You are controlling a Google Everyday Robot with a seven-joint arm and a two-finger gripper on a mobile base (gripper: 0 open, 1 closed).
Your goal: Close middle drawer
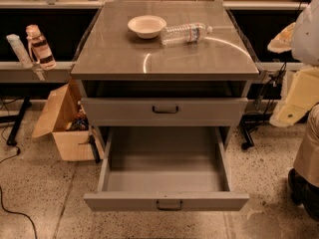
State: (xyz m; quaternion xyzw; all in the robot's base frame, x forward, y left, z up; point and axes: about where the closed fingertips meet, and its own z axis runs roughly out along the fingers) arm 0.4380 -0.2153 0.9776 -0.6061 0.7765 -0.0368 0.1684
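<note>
The middle drawer (167, 201) is pulled far out of the grey cabinet, and its shallow inside is empty. Its flat grey front carries a small dark pull handle (169, 205). The taller-fronted top drawer (164, 111) above it is shut. The lowest drawer is hidden under the open one. My gripper shows in part. Its cream and white parts stand at the right edge, to the right of the cabinet and apart from the drawer.
A white bowl (146, 25) and a plastic water bottle (185, 33) lying on its side are on the cabinet top (124, 59). An open cardboard box (62, 126) stands on the floor at the left. Bottles (39, 46) hang on a rail at the left.
</note>
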